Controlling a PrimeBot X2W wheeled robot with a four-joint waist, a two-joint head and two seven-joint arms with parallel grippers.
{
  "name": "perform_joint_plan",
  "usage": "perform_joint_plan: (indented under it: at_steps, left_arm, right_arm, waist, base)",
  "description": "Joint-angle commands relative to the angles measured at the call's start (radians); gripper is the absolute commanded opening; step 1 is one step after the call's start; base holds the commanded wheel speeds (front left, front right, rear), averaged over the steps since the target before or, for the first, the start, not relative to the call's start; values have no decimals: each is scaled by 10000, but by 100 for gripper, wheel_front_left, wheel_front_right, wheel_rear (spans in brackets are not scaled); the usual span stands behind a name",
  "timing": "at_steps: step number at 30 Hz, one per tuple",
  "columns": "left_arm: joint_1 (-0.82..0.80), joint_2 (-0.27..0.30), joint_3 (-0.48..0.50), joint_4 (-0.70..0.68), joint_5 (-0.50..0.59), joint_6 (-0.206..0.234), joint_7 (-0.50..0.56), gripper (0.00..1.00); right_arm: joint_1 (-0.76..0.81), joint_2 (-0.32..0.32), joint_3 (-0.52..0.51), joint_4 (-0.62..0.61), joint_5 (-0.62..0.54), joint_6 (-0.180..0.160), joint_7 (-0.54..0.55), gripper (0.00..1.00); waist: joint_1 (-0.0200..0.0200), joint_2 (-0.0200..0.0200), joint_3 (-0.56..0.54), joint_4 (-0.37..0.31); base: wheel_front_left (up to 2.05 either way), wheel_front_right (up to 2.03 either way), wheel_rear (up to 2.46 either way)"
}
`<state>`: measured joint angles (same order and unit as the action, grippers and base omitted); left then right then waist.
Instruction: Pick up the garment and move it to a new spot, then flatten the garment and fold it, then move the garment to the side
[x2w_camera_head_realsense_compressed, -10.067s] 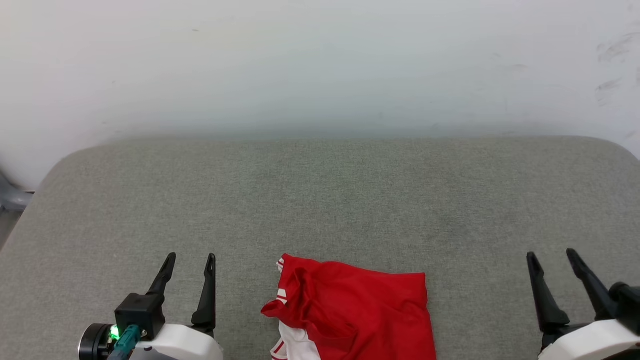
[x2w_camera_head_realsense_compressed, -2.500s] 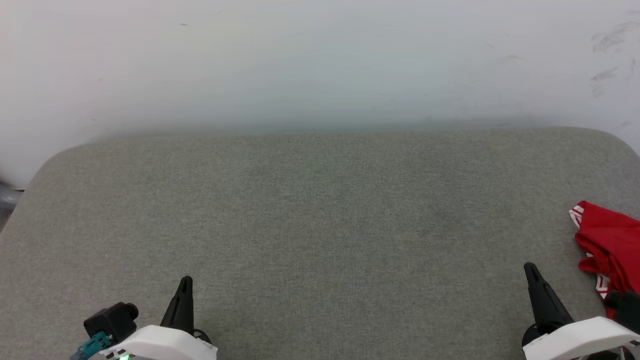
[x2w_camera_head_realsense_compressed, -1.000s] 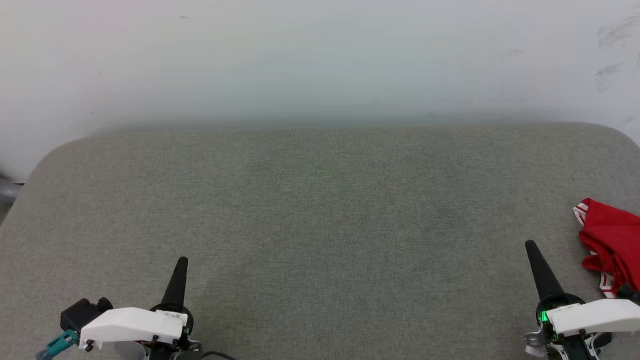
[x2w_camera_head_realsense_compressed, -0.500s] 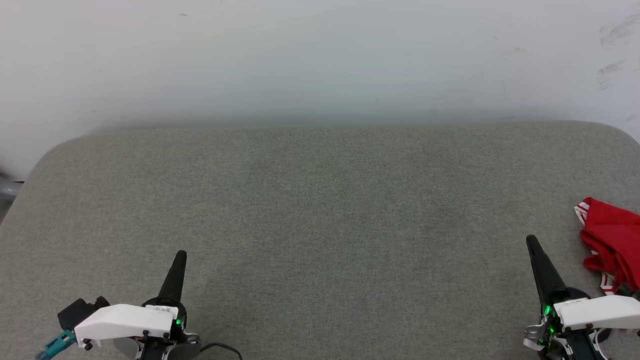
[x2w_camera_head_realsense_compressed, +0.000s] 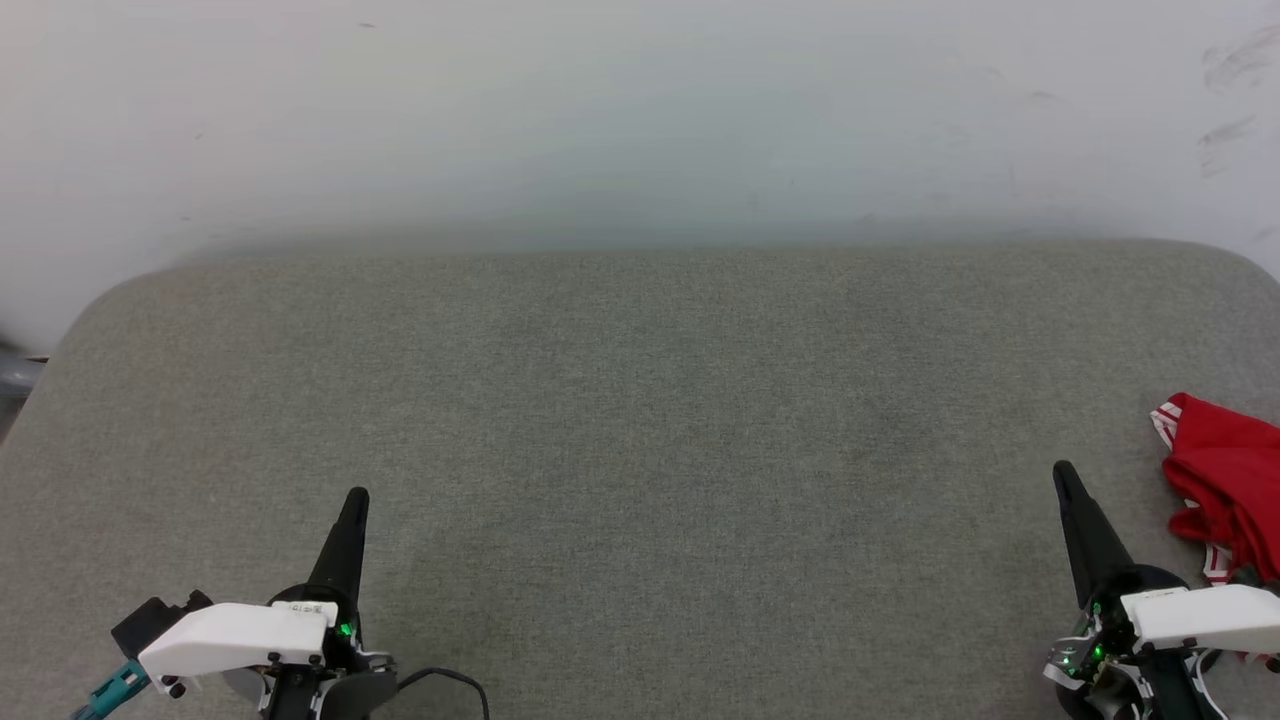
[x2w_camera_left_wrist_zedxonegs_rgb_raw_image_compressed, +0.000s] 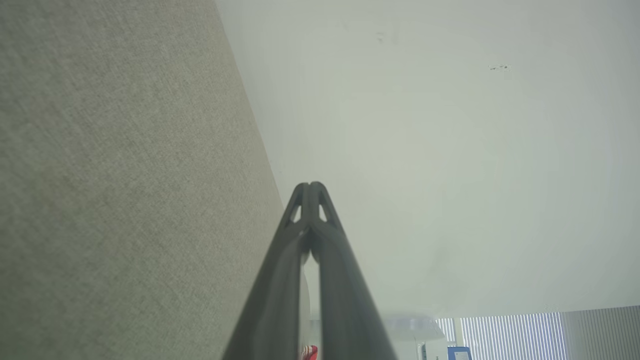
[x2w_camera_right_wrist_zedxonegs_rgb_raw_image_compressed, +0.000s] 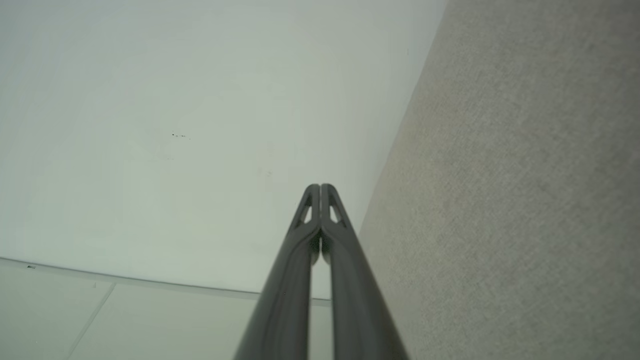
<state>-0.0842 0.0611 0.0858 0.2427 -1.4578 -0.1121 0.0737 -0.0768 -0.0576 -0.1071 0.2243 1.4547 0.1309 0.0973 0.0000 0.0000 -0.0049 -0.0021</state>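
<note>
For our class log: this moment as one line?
left gripper shut, empty | right gripper shut, empty | red-and-white fabric garment on grey fabric surface, right edge

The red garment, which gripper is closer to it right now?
Right. The right gripper is close beside the garment, just to its left; the left gripper is far off across the grey surface.

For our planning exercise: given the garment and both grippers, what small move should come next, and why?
Probably none beyond resting both arms: the garment already lies aside at the grey surface's right edge, and the left gripper and right gripper are shut, empty.
</note>
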Motion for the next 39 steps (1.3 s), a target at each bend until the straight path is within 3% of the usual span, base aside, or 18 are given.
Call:
perform_joint_plan:
  at_steps: [1, 21, 39]
  left_arm:
    - [-172, -8, 73, -17, -221, -57, 83, 0]
    - [-300, -125, 323, 37, -1581, -215, 446, 0]
    - [-289, -124, 312, 32, -1551, -218, 437, 0]
  right_arm:
    - [-189, 41, -26, 5, 245, -2, 34, 0]
    - [-399, 100, -83, 231, 1610, -3, 180, 0]
    - [-379, 96, -79, 225, 1596, -3, 178, 0]
  waist:
    - [0, 0, 7, 2]
    - [0, 0, 78, 20]
    - [0, 0, 80, 21]
  base:
    - [0, 0, 0]
    - [0, 0, 0]
    - [0, 0, 0]
